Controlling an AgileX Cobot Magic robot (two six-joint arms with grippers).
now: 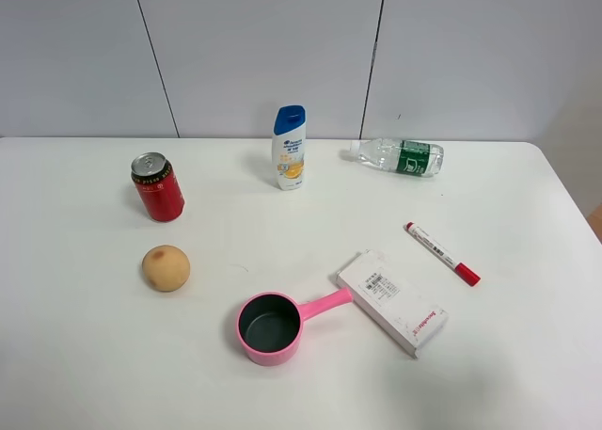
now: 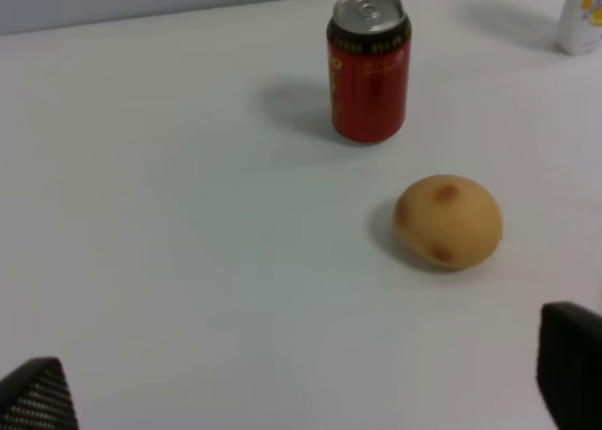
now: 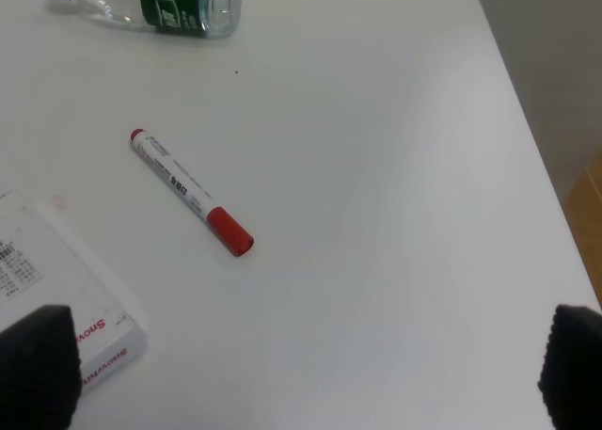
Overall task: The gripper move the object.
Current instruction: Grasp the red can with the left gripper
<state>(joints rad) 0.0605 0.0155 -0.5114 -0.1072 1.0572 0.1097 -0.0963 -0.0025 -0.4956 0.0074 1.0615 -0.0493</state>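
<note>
red can (image 2: pixel 369 68) stands well ahead of the wide-open, empty left end effector (image 2: pixel 303 389).

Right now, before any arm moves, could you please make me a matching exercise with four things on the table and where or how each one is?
Things:
1. soda can
2. water bottle
3. marker
4. pink pot

Places or states:
a. lying on its side at the back
b. upright, behind the round fruit
c. nearest the front, handle toward the white box
d. lying flat, right of the white box

Pairs: 1-b, 2-a, 3-d, 4-c.
</note>
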